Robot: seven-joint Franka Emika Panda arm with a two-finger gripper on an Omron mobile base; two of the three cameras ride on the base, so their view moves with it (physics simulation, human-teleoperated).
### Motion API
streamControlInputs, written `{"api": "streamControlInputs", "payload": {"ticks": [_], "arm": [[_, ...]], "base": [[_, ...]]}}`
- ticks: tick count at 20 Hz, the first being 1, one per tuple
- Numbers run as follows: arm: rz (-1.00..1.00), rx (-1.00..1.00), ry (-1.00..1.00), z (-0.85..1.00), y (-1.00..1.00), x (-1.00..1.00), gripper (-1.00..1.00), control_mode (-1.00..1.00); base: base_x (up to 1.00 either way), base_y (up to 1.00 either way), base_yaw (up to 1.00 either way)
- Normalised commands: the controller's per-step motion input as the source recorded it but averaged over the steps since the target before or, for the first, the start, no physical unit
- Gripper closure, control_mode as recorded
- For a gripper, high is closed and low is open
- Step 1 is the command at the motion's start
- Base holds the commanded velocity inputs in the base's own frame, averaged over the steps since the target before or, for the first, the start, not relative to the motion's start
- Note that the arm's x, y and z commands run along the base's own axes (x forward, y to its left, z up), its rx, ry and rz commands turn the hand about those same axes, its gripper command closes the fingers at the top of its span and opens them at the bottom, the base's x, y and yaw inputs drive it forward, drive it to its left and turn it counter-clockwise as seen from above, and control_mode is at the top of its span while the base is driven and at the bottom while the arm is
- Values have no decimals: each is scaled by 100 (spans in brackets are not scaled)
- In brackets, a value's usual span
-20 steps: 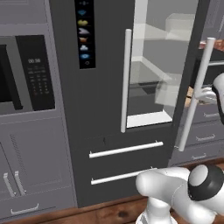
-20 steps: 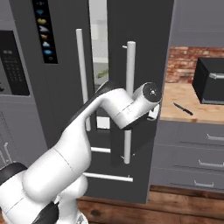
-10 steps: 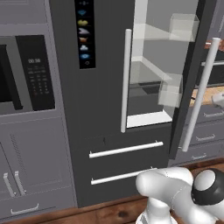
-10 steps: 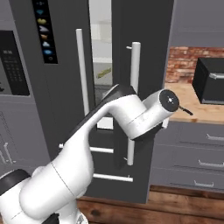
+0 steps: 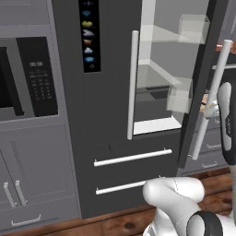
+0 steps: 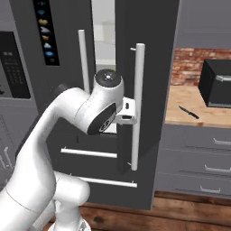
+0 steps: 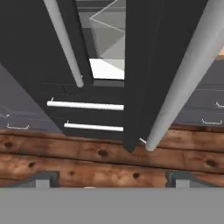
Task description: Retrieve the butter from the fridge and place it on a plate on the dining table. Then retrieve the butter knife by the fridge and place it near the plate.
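Left base view: fridge [image 5: 110, 106] with right door [image 5: 203, 87] swung partly open, long white handle [image 5: 209, 106] on its edge. Inside, white walls and clear shelves [image 5: 161, 73], with nothing on the parts that show; clear door bins [image 5: 191, 30] also look empty. Arm raised at far right edge, just beside the door handle.

Right base view: arm bent upward, elbow high, white hand [image 6: 124, 110] in front of the open door's edge, right next to the handle [image 6: 136, 106]. Fingers hidden here behind the wrist. Butter knife [image 6: 188, 112] flat on wooden counter [image 6: 198, 108] to the right of the fridge, near a black box [image 6: 216, 83].

Hand view: looking down along the door edge to the wood floor [image 7: 109, 159]. Fingers [image 7: 43, 178] spread wide at the bottom corners, nothing between them; handle [image 7: 183, 83] passes above, not gripped. Butter not to be seen.
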Motion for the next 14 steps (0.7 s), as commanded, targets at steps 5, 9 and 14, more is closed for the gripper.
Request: {"api": "streamControlInputs", "payload": {"ticks": [5,9,14], "arm": [[-7,-49,31,15,100,8,-100,-100],[-4,-43,33,-5,95,47,-100,-100],[0,-26,16,-23,40,77,-100,-100]], "base": [[0,0,0],[0,0,0],[0,0,0]]}}
